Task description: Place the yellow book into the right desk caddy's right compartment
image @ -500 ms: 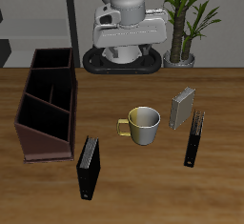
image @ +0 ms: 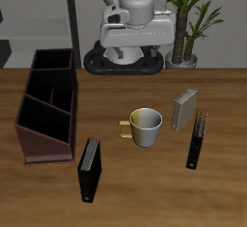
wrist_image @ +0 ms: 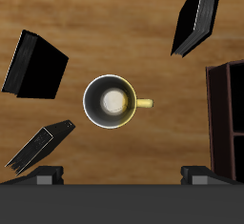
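Observation:
The yellow book, with grey covers and a pale edge, stands upright just behind and beside the cream mug. It also shows in the wrist view. The right desk caddy is a dark maroon box with dividers at the table's other side, and its edge shows in the wrist view. My gripper hangs high over the back of the table, far from the book. In the wrist view my gripper is open and empty, with its fingertips wide apart behind the mug.
One black book stands close to the yellow book, nearer the front edge. Another black book stands in front of the caddy. A potted plant stands at the back beside the robot's base.
The arm's hand has shifted slightly sideways near the robot's body. The books, mug and caddy have not moved.

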Tool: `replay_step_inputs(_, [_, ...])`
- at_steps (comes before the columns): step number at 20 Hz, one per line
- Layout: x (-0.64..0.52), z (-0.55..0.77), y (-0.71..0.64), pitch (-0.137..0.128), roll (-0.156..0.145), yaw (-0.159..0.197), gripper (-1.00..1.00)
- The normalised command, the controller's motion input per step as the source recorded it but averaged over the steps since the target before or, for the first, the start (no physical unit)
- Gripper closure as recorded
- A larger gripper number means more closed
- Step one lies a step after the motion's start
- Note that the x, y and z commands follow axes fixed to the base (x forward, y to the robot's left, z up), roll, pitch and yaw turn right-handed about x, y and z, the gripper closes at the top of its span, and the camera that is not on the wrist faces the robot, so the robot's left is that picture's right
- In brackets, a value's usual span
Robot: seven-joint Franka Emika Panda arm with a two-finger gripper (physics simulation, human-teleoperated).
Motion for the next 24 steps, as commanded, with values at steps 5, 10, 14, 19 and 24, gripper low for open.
replay_step_inputs(5, [-0.19, -0.17, 0.37, -0.041, -0.084, -0.14, -1.0])
replay_step_inputs(10, [-0.39, -0.2, 0.55, -0.057, -0.025, -0.132, -1.0])
replay_step_inputs(14, [-0.44, -0.22, 0.54, -0.045, 0.005, -0.11, -1.0])
replay_step_inputs(19, [-0.13, -0.17, 0.3, -0.005, 0.042, -0.045, -1.0])
replay_step_inputs(24, [-0.06, -0.21, 0.31, 0.006, 0.005, -0.077, -1.0])
